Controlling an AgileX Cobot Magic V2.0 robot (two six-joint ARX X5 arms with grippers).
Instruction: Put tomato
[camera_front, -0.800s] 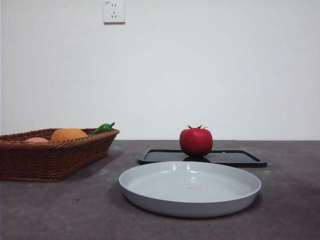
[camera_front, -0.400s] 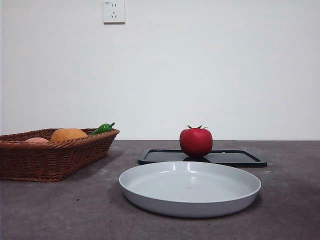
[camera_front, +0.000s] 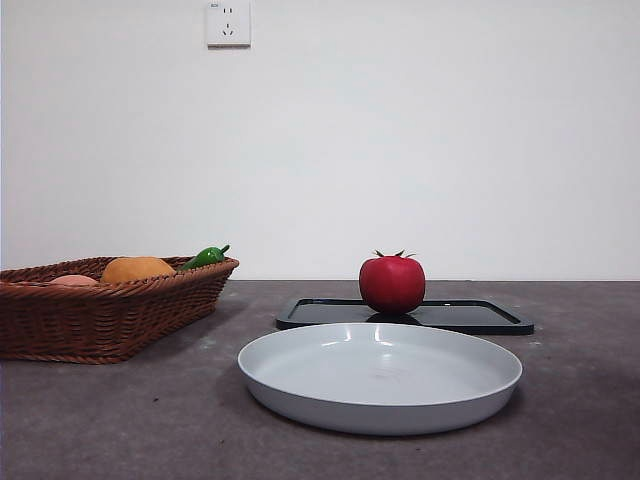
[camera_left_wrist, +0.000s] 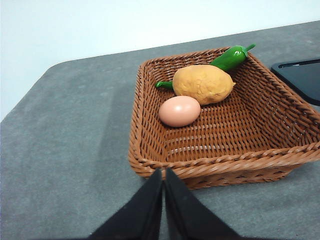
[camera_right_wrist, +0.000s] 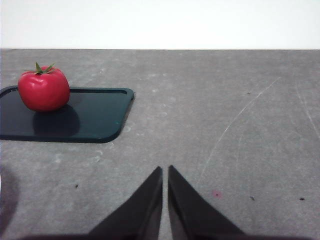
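Observation:
The red tomato (camera_front: 392, 283) with a green calyx stands on a flat black tray (camera_front: 470, 317) behind a grey plate (camera_front: 380, 376). It also shows in the right wrist view (camera_right_wrist: 44, 88), on the tray (camera_right_wrist: 95, 117). My right gripper (camera_right_wrist: 165, 172) is shut and empty, over bare table well away from the tomato. My left gripper (camera_left_wrist: 163, 175) is shut and empty, just in front of a wicker basket (camera_left_wrist: 295, 127). Neither arm shows in the front view.
The wicker basket (camera_front: 100, 310) at the left holds an orange-brown lumpy potato (camera_left_wrist: 202, 84), an egg (camera_left_wrist: 179, 110) and a green chili pepper (camera_left_wrist: 230, 57). The table is grey. A wall socket (camera_front: 228, 23) is on the white wall behind.

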